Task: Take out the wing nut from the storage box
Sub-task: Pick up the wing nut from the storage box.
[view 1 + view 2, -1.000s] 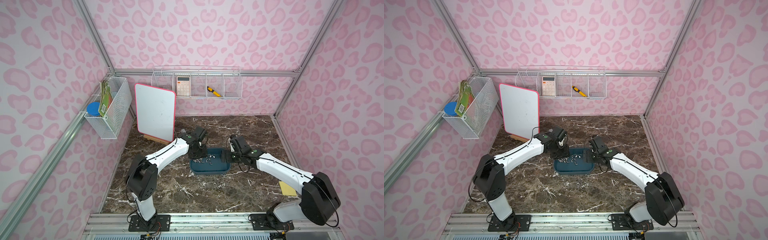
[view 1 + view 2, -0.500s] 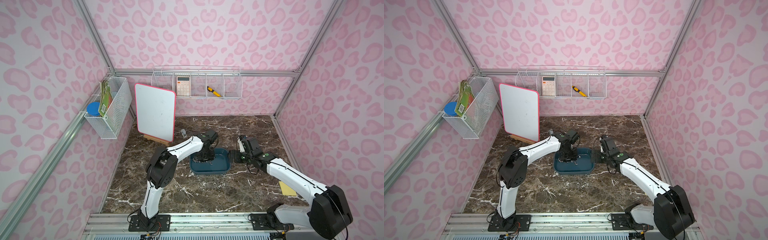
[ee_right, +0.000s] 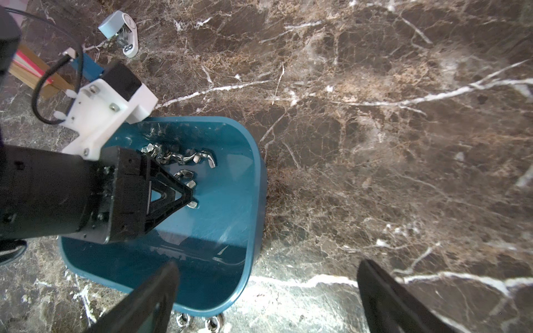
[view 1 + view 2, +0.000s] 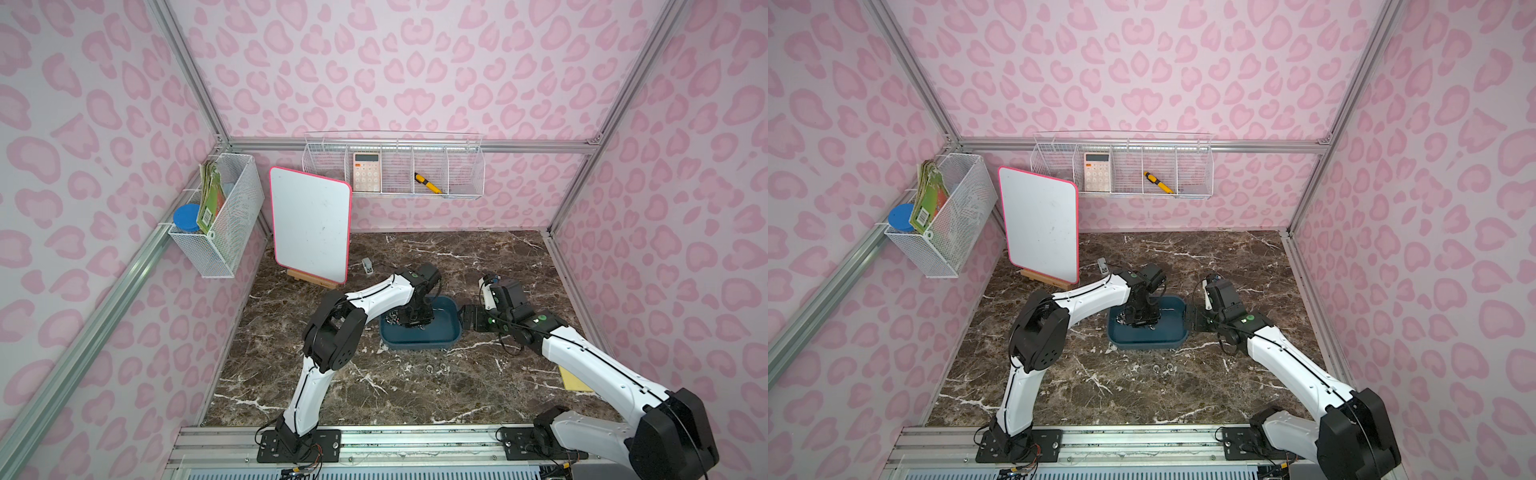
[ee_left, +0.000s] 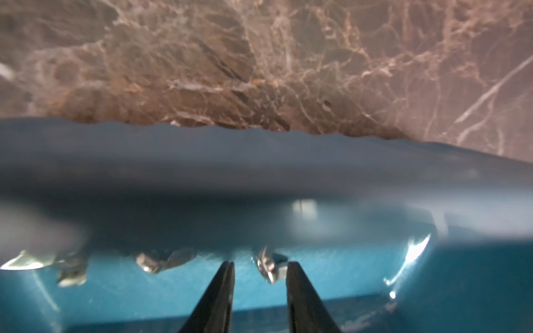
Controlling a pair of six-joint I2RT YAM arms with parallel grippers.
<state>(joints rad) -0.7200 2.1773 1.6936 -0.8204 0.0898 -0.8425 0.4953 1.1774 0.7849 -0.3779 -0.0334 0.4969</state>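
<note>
Left pincer (image 5: 259, 266) now in box (image 4: 419, 343) on marble (image 4: 374, 409)

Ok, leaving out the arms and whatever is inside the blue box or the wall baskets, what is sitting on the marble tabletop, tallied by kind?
storage box: 1
whiteboard on a wooden stand: 1
small stapler: 1
loose metal nuts outside the box: 2
yellow pad: 1
Total: 6

A robotics lab cell: pink-patterned walls (image 4: 415, 62) on aluminium framing (image 4: 540, 146) box in a marble-look table (image 4: 415, 257), with the left arm (image 4: 309, 395) and right arm (image 4: 582, 357) bolted to a rail (image 4: 415, 441) at its near edge.
</note>
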